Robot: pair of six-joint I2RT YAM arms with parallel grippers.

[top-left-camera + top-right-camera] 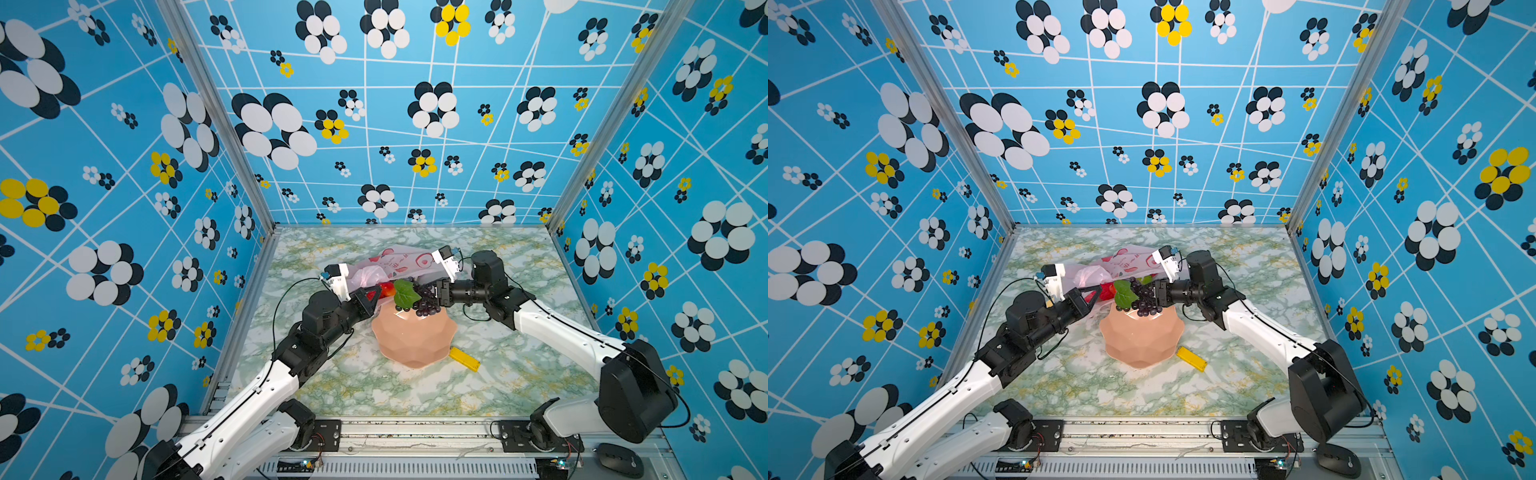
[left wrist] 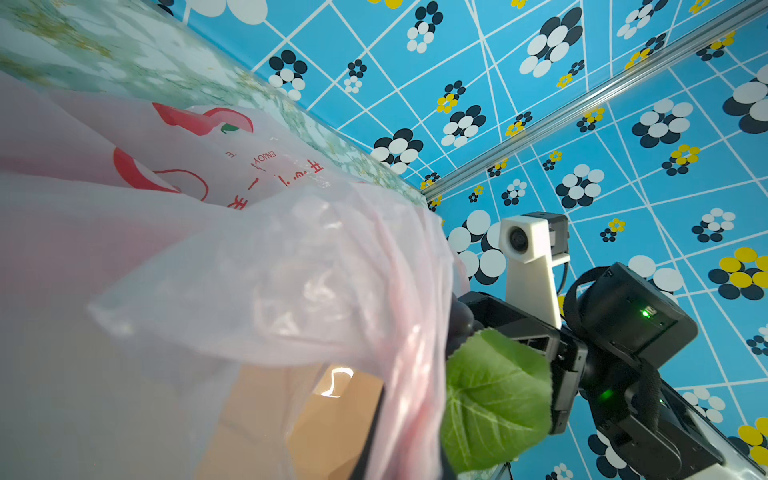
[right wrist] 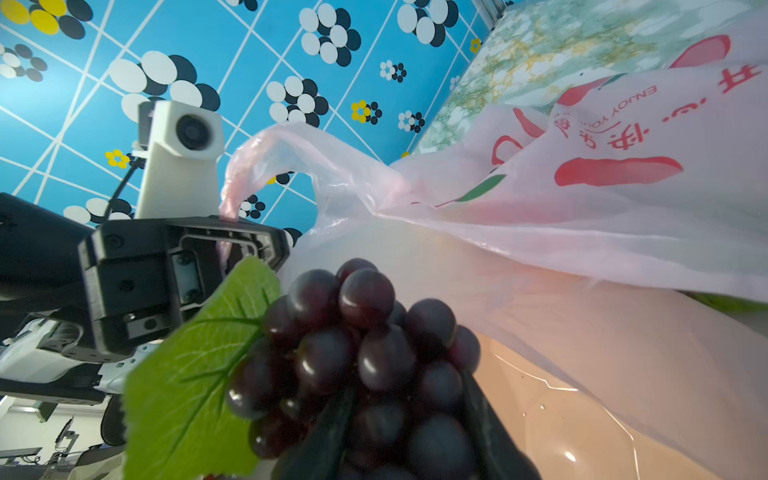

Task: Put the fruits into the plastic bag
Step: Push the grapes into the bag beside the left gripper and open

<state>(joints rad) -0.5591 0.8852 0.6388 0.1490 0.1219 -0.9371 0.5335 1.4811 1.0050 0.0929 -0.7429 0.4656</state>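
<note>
On the left in both top views, the left gripper (image 1: 375, 294) is clamped shut on a gathered handle of the plastic bag (image 1: 390, 262). The right wrist view shows the pink film pinched between the left gripper's jaws and lifted off the worktop (image 1: 519, 374). The rest of the bag spreads away behind the two grippers toward the back wall, crumpled, with its red fruit prints facing up. Just to the right of the left gripper a red fruit (image 1: 387, 288) shows beside the film, but it is not clear whether it lies inside the bag. Next comes the green leaf (image 1: 405, 293) of the grapes (image 1: 424, 304). The dark purple bunch hangs in the air over the far rim of the salmon-pink plate (image 1: 411, 345), close in front of the lifted bag edge. The right gripper (image 1: 433, 293) reaches in from the right and grips the grapes. In the right wrist view its two dark fingers (image 3: 328, 436) sit on either side of the bunch, partly apart with the grapes between them. Farther right, a flat yellow block (image 1: 464, 359) lies on the worktop just beside the near right edge of the plate.
</note>
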